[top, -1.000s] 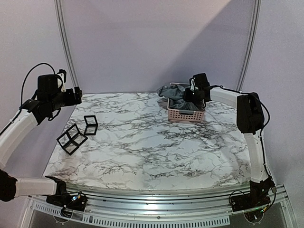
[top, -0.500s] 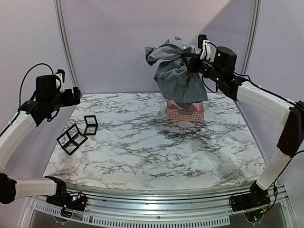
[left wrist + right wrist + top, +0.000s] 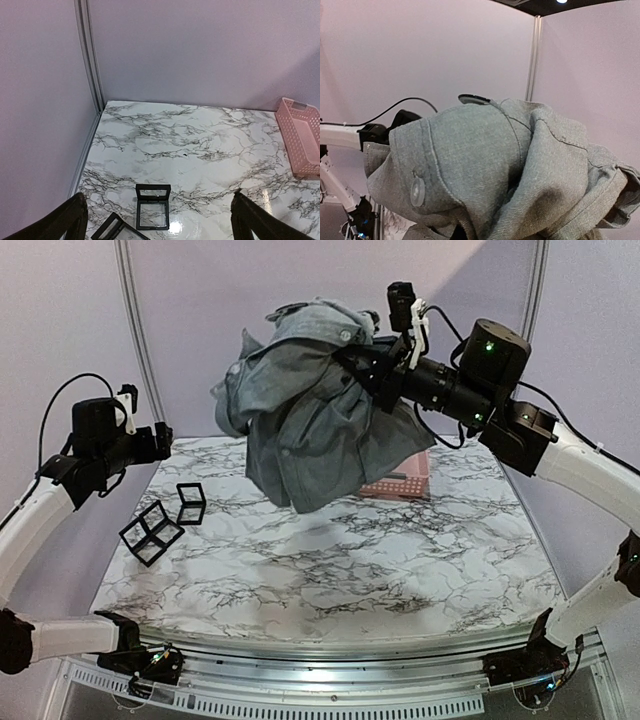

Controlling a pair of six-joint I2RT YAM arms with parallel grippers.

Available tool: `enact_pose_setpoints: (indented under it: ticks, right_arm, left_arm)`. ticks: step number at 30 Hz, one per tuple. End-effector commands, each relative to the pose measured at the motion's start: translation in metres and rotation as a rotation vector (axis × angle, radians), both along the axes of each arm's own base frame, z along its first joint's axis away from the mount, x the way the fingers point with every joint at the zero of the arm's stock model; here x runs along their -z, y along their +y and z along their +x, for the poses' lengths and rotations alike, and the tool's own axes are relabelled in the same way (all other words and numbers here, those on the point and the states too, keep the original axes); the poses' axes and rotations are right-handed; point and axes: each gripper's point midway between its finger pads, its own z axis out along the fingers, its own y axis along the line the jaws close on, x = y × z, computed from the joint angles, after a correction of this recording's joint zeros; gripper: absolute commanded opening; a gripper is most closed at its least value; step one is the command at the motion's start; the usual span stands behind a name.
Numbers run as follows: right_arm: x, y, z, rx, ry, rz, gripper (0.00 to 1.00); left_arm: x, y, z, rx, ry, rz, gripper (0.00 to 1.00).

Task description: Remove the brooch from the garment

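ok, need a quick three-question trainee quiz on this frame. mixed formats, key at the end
1. Fill the blank: the left tool is ___ and holds nothing.
2. What grips the garment? A) the left tool B) the right tool C) nothing
3. True or false: the garment hangs in the air, clear of the marble table.

Key: 1 open; 2 B; 3 true
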Motion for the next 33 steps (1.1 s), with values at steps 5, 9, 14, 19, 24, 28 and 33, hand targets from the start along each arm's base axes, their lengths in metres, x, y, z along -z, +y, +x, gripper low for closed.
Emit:
enact_pose_setpoints:
  ticks: [5,9,14,19,24,28,33]
  right_arm:
    - [0.083,0.036,0.001,0.001,0.217,-0.195,0.00]
    - [0.140,0.052,0.005,-0.040,0.385,-0.243,0.06]
    - [0.203,0.052,0.021,0.060,0.566,-0.334,0.57]
    - [0.236,0.015,0.058,0.306,0.645,-0.383,0.93]
    - [0.253,-0.020,0.080,0.374,0.767,-0.313,0.97]
    - [0.281,-0.049,0.091,0.435,0.872,-0.303,0.98]
    - [0.313,-0.058,0.074,0.372,0.964,-0.341,0.98]
  left_arm:
    - [0.003,-0.047,-0.005,0.196,-0.008,0.020,0.99]
    - [-0.002,-0.077,-0.012,0.299,-0.028,0.005,1.00]
    - [-0.003,-0.116,-0.023,0.404,-0.031,-0.063,1.00]
    - [0.013,-0.142,-0.035,0.434,0.016,-0.085,0.99]
    - [0.048,-0.180,-0.049,0.478,0.094,-0.173,1.00]
    - [0.088,-0.215,-0.063,0.512,0.186,-0.198,1.00]
    - [0.145,-0.243,-0.077,0.530,0.329,-0.156,1.00]
